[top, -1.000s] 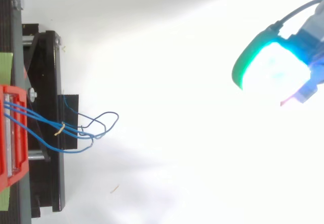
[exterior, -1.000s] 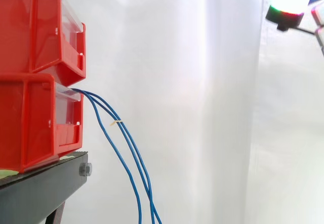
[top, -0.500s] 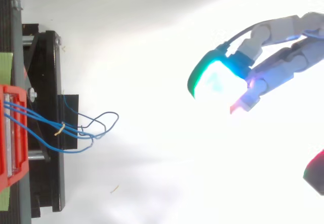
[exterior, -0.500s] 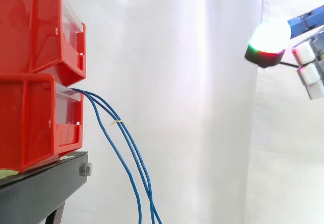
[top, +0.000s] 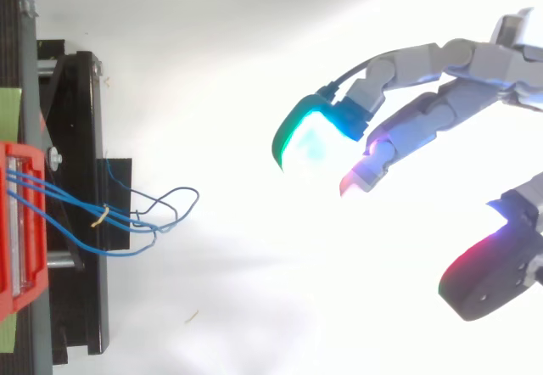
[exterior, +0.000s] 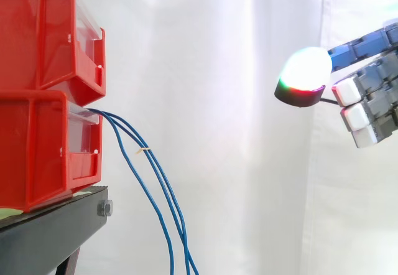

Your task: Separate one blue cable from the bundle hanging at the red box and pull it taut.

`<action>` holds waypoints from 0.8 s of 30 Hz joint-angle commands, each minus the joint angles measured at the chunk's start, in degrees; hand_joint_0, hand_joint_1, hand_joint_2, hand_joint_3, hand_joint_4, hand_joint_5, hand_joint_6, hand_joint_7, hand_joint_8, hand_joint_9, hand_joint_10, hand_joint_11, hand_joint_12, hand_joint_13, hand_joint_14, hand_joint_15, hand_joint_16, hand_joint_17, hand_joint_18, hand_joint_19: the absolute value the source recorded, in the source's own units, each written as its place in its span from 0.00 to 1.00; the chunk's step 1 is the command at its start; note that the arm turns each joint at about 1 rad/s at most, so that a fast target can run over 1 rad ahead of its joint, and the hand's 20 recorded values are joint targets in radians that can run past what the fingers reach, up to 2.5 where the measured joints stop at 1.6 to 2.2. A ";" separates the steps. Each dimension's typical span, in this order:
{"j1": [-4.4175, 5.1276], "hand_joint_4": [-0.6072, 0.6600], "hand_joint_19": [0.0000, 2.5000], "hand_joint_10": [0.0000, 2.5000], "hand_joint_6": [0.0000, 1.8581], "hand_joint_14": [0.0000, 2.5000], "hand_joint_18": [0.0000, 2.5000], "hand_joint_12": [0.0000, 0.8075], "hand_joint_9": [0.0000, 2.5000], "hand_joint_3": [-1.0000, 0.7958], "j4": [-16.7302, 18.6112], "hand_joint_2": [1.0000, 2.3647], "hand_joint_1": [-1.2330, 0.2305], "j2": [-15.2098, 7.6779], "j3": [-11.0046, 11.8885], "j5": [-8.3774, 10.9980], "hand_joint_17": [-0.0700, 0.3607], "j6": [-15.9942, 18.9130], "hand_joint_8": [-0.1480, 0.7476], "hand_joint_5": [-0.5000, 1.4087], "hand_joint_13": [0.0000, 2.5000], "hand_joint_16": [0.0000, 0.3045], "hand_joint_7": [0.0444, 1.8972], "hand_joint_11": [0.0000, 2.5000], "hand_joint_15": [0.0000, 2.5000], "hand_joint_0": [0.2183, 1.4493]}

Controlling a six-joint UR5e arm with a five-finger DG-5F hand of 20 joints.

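Side view: blue cables (exterior: pixel 155 188) leave the lip of the lower red bin (exterior: pixel 37 150) and hang slack past the edge of the stand (exterior: pixel 50 231), bound by a pale tie (exterior: pixel 144 150). The hand (exterior: pixel 367 97) is well apart at the right and higher than the bin lip, fingers extended and spread wide, holding nothing, probably posed to take one strand. Top view: cables (top: pixel 76 201) fan from the bin (top: pixel 21 260), ends looping just beyond the stand (top: pixel 85 137); the gap to the hand (top: pixel 441 103) looks unobstructed, leaving room to approach and draw back.
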 commanded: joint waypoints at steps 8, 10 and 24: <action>0.02 0.66 0.12 0.00 0.27 0.01 0.26 0.41 0.34 0.28 3.30 0.00 0.33 -3.35 0.00 0.37 0.33 0.30 0.51 0.17 0.32 0.10 0.39 0.16 0.12 0.29; 0.02 0.66 0.13 0.00 0.27 0.00 0.26 0.41 0.34 0.28 4.53 0.00 0.33 -3.44 0.00 0.46 0.33 0.30 0.51 0.17 0.32 0.10 0.40 0.16 0.12 0.29; 0.55 0.66 0.13 0.00 0.27 0.00 0.26 0.41 0.35 0.28 6.37 0.00 0.36 -3.44 0.00 3.36 0.33 -3.04 0.52 0.17 0.32 0.10 0.40 0.16 0.13 0.29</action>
